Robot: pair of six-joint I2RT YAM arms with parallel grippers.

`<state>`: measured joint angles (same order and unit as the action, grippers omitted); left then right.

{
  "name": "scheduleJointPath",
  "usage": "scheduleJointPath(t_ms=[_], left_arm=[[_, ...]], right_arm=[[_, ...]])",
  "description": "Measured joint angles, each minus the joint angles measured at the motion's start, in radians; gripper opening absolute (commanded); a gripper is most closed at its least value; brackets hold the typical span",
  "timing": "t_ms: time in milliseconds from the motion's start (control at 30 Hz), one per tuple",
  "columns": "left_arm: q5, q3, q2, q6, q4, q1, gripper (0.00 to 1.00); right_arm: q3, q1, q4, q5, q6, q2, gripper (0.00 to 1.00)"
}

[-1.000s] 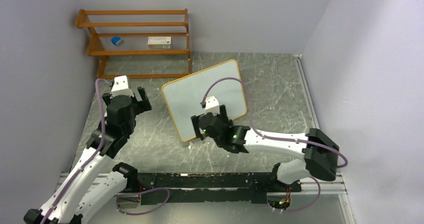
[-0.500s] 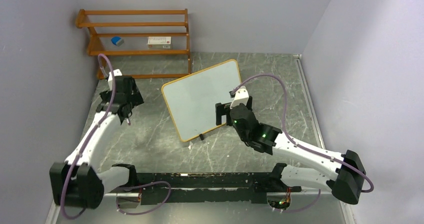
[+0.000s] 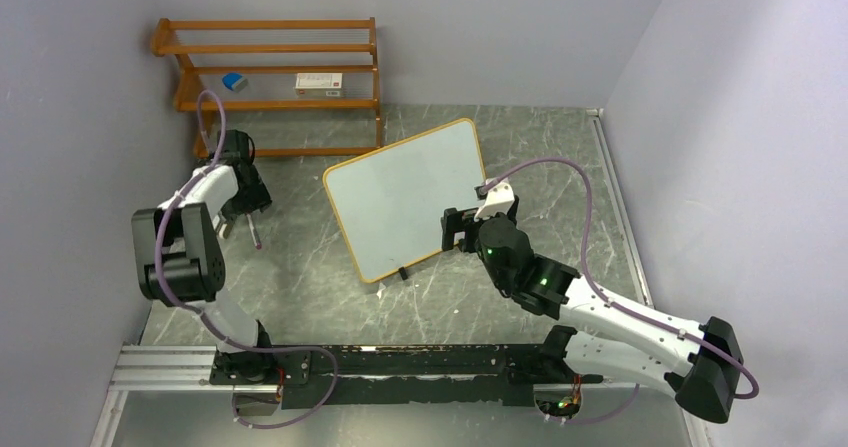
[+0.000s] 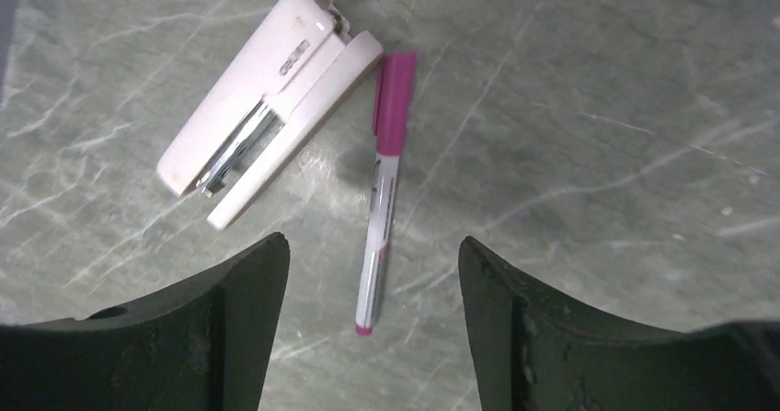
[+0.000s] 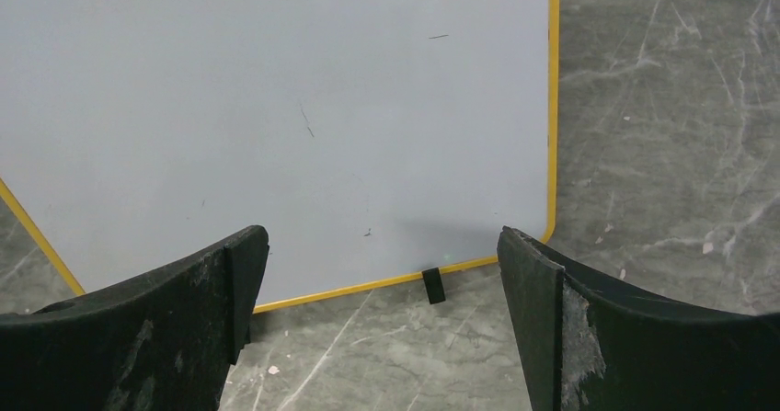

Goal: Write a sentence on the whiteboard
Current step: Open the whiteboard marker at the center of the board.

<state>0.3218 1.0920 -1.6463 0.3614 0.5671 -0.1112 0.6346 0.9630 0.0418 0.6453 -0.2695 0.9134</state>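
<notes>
Hovering low over the table [image 3: 540, 157], the left gripper [image 4: 370, 245] has its fingers well apart and grips nothing. A pink-capped marker [image 4: 382, 199] lies flat on the stone below the gap, with a white stapler [image 4: 267, 98] just beside its cap. The right gripper [image 5: 382, 236] stands wide open and empty, facing the whiteboard [image 5: 276, 108]. The board stands slanted mid-table, its face showing a few tiny dark specks. Against the far wall, a wooden shelf [image 3: 270, 67] holds a small blue thing [image 3: 234, 81] and a flat box [image 3: 319, 83].
</notes>
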Motion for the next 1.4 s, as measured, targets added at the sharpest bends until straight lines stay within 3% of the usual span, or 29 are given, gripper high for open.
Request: scheduleJointPath(t_ms=[100, 333, 500, 767, 867, 1000, 1400], left_arm=[[-0.042, 0.036, -0.091, -0.013, 0.004, -0.025, 0.54], [-0.096, 0.095, -0.208, -0.038, 0.003, -0.038, 0.45], [-0.116, 0.105, -0.217, -0.05, -0.002, -0.063, 0.35], [-0.167, 0.101, -0.218, -0.059, -0.013, -0.078, 0.07], [-0.189, 0.085, -0.203, -0.054, -0.019, -0.079, 0.05], [-0.23, 0.029, -0.131, -0.029, -0.015, -0.08, 0.05], [-0.427, -0.02, 0.373, 0.175, 0.004, -0.08, 0.05]], right_arm=[[-0.003, 0.0, -0.001, 0.0, 0.002, -0.002, 1.0], [-0.008, -0.001, -0.01, -0.002, 0.006, -0.002, 1.0], [-0.008, -0.001, -0.014, -0.001, 0.012, -0.001, 1.0], [-0.008, -0.002, -0.015, -0.008, 0.024, 0.027, 1.0], [-0.007, -0.002, -0.015, -0.023, 0.03, 0.027, 1.0], [-0.006, -0.002, -0.015, -0.044, 0.045, 0.027, 1.0], [0.021, -0.002, -0.055, -0.236, 0.134, -0.014, 1.0]])
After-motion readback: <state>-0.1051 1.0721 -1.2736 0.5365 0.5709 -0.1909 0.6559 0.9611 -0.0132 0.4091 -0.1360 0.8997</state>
